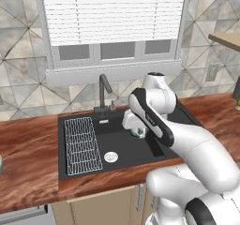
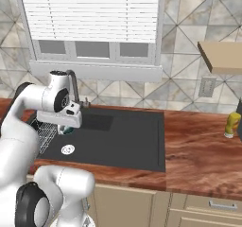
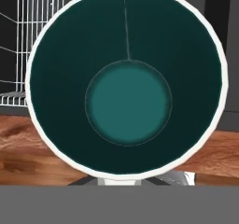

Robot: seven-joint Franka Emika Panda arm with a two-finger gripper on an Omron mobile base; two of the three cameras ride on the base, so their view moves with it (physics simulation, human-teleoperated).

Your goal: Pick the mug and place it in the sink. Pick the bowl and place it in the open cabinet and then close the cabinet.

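My gripper is shut on the mug, holding it just above the black sink near the basin's back. The hand view looks straight into the mug: white rim, dark teal inside, lighter teal bottom. In the right base view the mug hangs under my gripper, beside the faucet. The sink has a white wire rack on its left and a silver drain. A beige corner of the cabinet juts in at the upper right. The bowl is out of view.
A yellow bottle stands on the wooden counter right of the sink. A pale grey sliver shows at the counter's left edge. Beige drawers sit below. A window with blinds is behind the faucet.
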